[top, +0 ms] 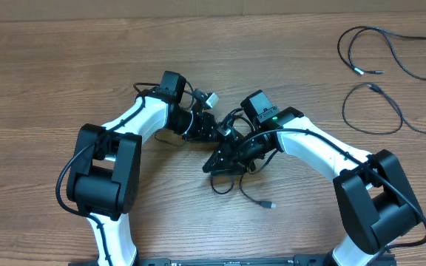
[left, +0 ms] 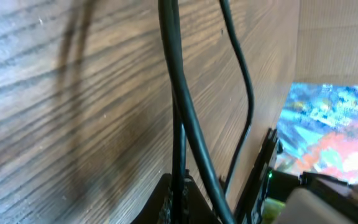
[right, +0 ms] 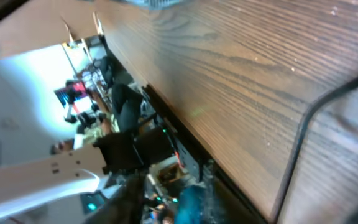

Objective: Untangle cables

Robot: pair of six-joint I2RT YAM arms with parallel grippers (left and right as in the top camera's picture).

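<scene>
Left fingers [top: 214, 134] were clamped shut on one cord of the cable tangle [top: 231, 171], bunched between both arms, nearer the right fingers [top: 214, 161], which were partly open. The held cord was bunched in the tangle over the wooden bench [top: 65, 66]; two loose cables [top: 345, 109] were laid well apart.

Thin black cables [top: 251, 196] lie apparently tangled mid-table; two loose loops [top: 346, 111] rest far right.

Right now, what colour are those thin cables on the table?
The cables are black, clearest in the overhead view.
</scene>
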